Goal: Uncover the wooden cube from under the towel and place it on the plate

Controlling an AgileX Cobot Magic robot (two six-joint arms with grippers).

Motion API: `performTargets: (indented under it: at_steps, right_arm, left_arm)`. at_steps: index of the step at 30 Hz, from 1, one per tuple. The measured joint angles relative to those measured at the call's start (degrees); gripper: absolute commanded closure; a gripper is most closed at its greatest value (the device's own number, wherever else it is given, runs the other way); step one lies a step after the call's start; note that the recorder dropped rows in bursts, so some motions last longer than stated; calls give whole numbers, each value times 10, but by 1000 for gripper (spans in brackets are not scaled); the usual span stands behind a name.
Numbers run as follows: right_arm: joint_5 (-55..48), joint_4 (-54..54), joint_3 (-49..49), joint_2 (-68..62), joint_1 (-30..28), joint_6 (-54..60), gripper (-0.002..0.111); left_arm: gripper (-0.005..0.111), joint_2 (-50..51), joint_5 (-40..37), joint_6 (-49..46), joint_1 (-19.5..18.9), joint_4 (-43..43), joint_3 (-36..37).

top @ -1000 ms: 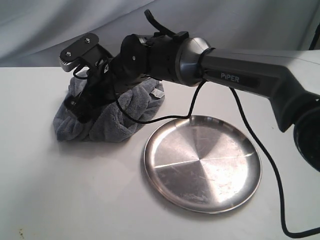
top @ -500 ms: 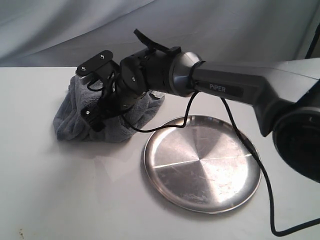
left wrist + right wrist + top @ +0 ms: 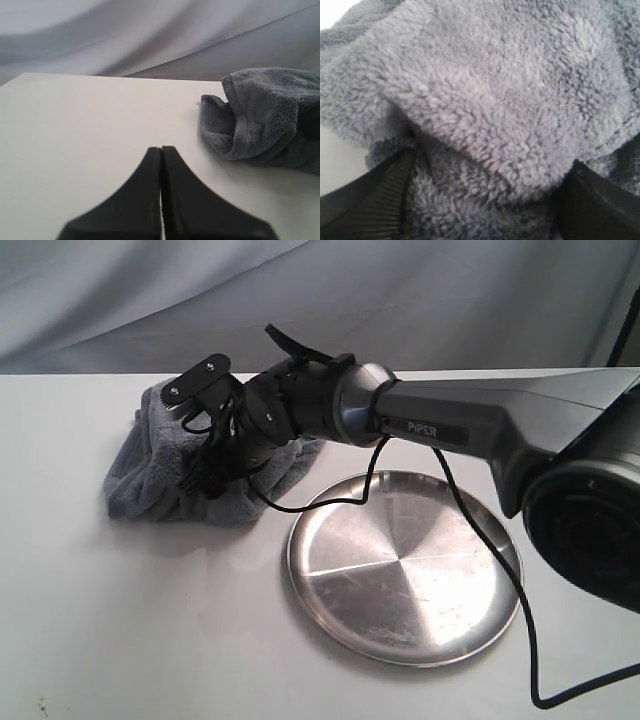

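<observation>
1. Pale grey draped cloth (image 3: 420, 300) is hung behind a plain white counter (image 3: 120, 620), which is lit evenly and marked only by a few small specks near its near left corner.
2. The towel (image 3: 150, 475) is heaped in a soft mound toward the far left corner of the counter, just short of the far edge.
3. The wooden cube is not seen in any view. It is judged to be hidden under the mound, since the cloth is humped up, not flat.
4. The plate (image 3: 405, 580) is laid bare toward the near edge, just beside the towel. A short carry from mound to plate is thereby allowed.
5. The right arm (image 3: 470, 425) is stretched across from the right edge, and a black cable (image 3: 525, 640) is looped from it over the plate's rim.
6. The right gripper (image 3: 487, 205) is pressed into the top of the mound. Its ribbed fingers (image 3: 375, 202) are spread wide with a thick fold of plush between them, so the claw is open and nothing is pinched yet. This stance is judged to be a set-up for pinching the fold and lifting the cloth away.
7. The left gripper (image 3: 161, 155) is held well above bare counter near the left edge, its jaws pressed together on nothing, apart from the towel and out of the other arm's way.
</observation>
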State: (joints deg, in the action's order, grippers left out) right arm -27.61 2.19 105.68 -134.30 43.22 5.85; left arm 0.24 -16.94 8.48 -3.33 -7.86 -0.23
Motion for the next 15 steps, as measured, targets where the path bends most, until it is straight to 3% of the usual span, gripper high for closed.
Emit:
performTargets:
  at_steps: [8,15]
  right_arm:
    - [-14,0,1,0,-2,-2,105]
    - [-49,0,1,-2,-2,-7,108]
  left_arm:
    - [107,0,0,0,0,0,0]
    - [107,0,0,0,0,0,0]
